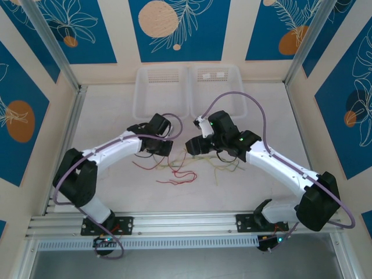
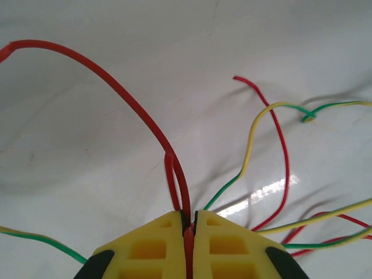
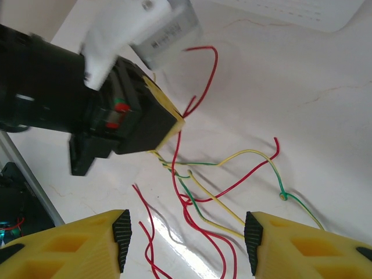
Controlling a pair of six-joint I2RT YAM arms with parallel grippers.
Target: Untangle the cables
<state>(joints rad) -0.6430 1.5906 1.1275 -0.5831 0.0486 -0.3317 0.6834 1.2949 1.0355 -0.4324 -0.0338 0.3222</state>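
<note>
The cables lie tangled on the white table between the two arms: red strands (image 1: 177,171) and yellow-green strands (image 1: 224,168). My left gripper (image 2: 190,216) is shut on a red cable (image 2: 133,104), which arches up and away from the yellow fingers (image 2: 151,250). Yellow-green cables (image 2: 256,131) run off to the right of it. In the top view the left gripper (image 1: 165,150) sits at the tangle's left end. My right gripper (image 3: 186,247) hangs open above the crossing red cables (image 3: 174,168) and yellow-green cables (image 3: 244,154), holding nothing. Across from it is the left gripper (image 3: 174,122).
Two clear plastic trays (image 1: 160,87) (image 1: 218,81) stand side by side at the back of the table. Walls and metal frame posts (image 1: 58,55) close in the sides. Thick purple arm cables (image 1: 250,99) loop above the right arm.
</note>
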